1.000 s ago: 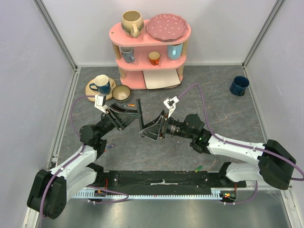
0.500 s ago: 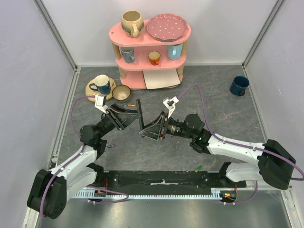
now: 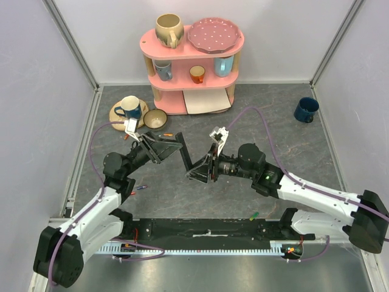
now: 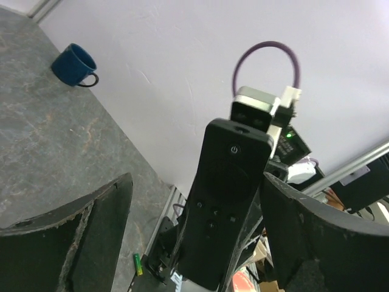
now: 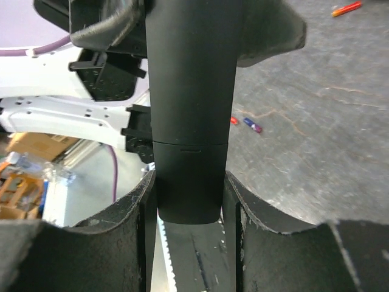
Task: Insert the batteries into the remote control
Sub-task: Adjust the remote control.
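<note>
The remote control (image 3: 185,153) is a slim black bar held up off the table between the two arms. My right gripper (image 3: 197,172) is shut on its lower end, and the fingers (image 5: 138,213) press both sides of the remote control (image 5: 191,121). My left gripper (image 3: 172,148) stands open, its jaws wide on either side of the remote control (image 4: 228,201) without touching it; the button face shows in the left wrist view. Batteries lie on the table: an orange one (image 3: 165,134), a red and a blue one (image 3: 141,187), and a green one (image 3: 254,215).
A pink shelf (image 3: 192,64) with mugs and a plate stands at the back. A blue mug on a coaster (image 3: 129,108) and a bowl (image 3: 155,118) sit back left. A dark blue mug (image 3: 306,109) is at the right. Walls close three sides.
My left gripper has opened and let go of the remote. My right arm has shifted slightly right with the remote still in its grip.
</note>
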Available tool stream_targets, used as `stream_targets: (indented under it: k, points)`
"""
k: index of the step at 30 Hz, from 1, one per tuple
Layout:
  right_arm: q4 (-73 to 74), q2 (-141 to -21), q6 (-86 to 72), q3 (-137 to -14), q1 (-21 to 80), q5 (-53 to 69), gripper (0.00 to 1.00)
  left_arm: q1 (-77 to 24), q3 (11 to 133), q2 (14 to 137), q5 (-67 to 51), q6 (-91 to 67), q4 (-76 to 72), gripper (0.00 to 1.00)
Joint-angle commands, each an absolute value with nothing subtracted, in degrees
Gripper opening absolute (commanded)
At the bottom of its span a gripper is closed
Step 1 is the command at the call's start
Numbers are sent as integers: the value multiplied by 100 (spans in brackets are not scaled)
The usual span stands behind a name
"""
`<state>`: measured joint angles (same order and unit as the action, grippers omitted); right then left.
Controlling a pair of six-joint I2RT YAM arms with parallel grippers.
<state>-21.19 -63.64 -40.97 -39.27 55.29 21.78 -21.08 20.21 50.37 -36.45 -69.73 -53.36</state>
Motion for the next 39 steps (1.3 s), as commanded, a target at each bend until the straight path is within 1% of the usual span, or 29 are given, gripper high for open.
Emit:
stream_targets:
  k: [1, 3, 4, 7, 9, 12, 15, 16, 19, 28, 39]
  points:
    - [29, -5942, -2876, -4789, 5555, 1443, 37, -2083, 2329, 4677, -3244, -6285, -4169, 90]
    - [822, -5976, -2313, -5167, 5546, 787, 37, -2083, 2364, 4448, -3077, -6066, -3833, 91]
    - [1514, -6029, -2155, -5307, 5537, 486, 37, -2083, 2373, 4395, -2954, -5995, -3597, 92]
    - [2309, -6187, -1723, -5677, 5546, -280, 36, -2092, 2434, 4263, -2796, -5801, -3271, 93]
    - [2513, -6283, -1705, -5818, 5546, -787, 36, -2100, 2452, 4228, -2716, -5731, -3112, 94]
    - [2803, -6494, -1784, -6011, 5581, -1194, 36, -2223, 2478, 4263, -2532, -5582, -3094, 97]
    - [2962, -6688, -1819, -6196, 5642, -1449, 36, -2706, 2654, 4342, -1935, -5109, -2769, 99]
    - [3005, -6715, -1872, -6231, 5660, -1563, 36, -3012, 2698, 4377, -1507, -4976, -2655, 98]
    - [3006, -6803, -1994, -6337, 5774, -1643, 36, -3470, 2883, 4613, -977, -4641, -2470, 97]
    - [2883, -6926, -2188, -6319, 6099, -1600, 37, -3849, 3059, 5449, -660, -4887, -2408, 88]
    - [2681, -6987, -2259, -6223, 6187, -1494, 37, -4113, 2997, 5862, -756, -5036, -3189, 81]
